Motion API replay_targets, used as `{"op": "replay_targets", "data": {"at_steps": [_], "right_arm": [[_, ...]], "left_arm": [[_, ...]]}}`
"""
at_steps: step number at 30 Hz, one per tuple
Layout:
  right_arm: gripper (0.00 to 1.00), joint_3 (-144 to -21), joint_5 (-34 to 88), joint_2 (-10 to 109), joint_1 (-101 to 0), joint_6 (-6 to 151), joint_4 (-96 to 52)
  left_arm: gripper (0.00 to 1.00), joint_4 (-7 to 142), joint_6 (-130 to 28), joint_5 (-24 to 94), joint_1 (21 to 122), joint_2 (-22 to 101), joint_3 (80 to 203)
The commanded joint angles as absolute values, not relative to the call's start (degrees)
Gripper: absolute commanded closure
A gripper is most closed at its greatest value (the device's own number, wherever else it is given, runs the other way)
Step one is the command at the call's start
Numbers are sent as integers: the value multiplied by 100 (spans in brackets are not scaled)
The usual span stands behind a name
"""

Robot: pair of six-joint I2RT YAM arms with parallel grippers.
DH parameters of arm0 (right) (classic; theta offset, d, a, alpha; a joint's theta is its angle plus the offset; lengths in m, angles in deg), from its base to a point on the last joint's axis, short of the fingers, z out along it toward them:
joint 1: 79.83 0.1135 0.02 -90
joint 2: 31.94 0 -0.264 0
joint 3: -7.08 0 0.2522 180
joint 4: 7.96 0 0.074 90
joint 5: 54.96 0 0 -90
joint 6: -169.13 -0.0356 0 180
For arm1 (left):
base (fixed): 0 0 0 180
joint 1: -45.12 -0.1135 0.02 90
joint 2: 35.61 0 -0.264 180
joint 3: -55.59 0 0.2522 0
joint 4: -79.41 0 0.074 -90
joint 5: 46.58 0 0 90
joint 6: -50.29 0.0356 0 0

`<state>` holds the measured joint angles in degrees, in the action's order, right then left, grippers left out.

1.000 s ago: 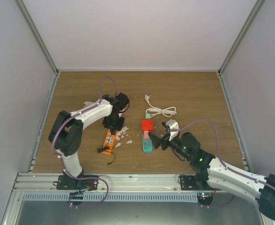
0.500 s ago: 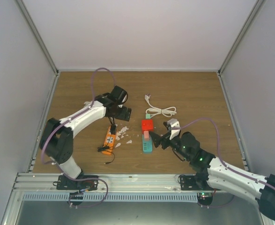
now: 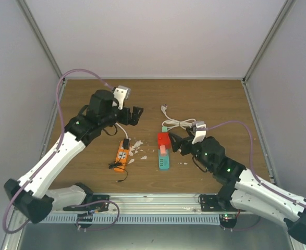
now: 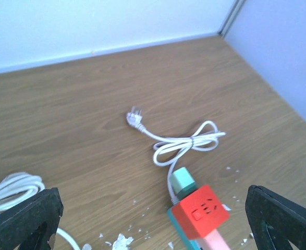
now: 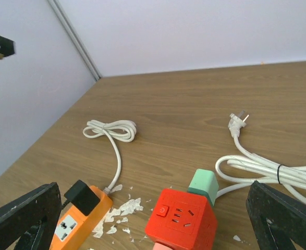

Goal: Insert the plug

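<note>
Pulling the left gripper (image 3: 133, 116) up and back off the orange power strip (image 3: 122, 154) over the last second, and spreading its jaws wide, gripping nothing. Shifting the right gripper (image 3: 176, 143) a little farther in as well, fully open and empty, hovering just right of the red cube socket (image 3: 164, 139).

Leaving the black plug (image 3: 125, 144) sitting on the far end of the orange power strip, apart from both grippers.

Seeing the red cube socket perching on the far part of a teal and pink strip (image 3: 164, 160), lying between the two arms. Noting white flakes (image 3: 137, 146) lying scattered on the wooden table (image 3: 220, 104) between the two strips. Spotting a bundled white cable (image 3: 180, 124) lying beyond the cube, its pronged end (image 3: 164, 108) resting loose on the wood. Catching another white coil (image 5: 111, 129) running from the orange power strip in the right wrist view, while the left arm (image 3: 64, 151) is covering that spot from above.
</note>
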<state>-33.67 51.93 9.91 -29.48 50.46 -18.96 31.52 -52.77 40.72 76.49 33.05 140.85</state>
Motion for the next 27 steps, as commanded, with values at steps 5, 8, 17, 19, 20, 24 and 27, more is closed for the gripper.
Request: {"op": "replay_targets", "data": {"at_steps": [5,8,17,19,20,24,27], "right_arm": [[0,-4280,5159,821,-2982,4452,-3523],[0,-4418,5280,559,-2982,4486,-3902],[0,-4400,5670,-496,-2982,4721,-4365],[0,-4366,5727,-590,-2980,4731,-4361],[0,-4349,5741,-624,-2982,4719,-4363],[0,-4285,5727,-628,-2982,4733,-4283],[1,-4253,5652,-624,-2982,4828,-4221]], "left_arm": [[1,4631,-4715,3441,7633,1837,13135],[1,5053,-4536,3497,7632,1255,12698],[1,5368,-4431,3417,7623,804,12353],[1,5348,-4430,3406,7623,847,12370],[1,5344,-4428,3393,7623,861,12372],[1,5360,-4421,3377,7623,852,12360],[1,5353,-4404,3381,7623,881,12358]]}}
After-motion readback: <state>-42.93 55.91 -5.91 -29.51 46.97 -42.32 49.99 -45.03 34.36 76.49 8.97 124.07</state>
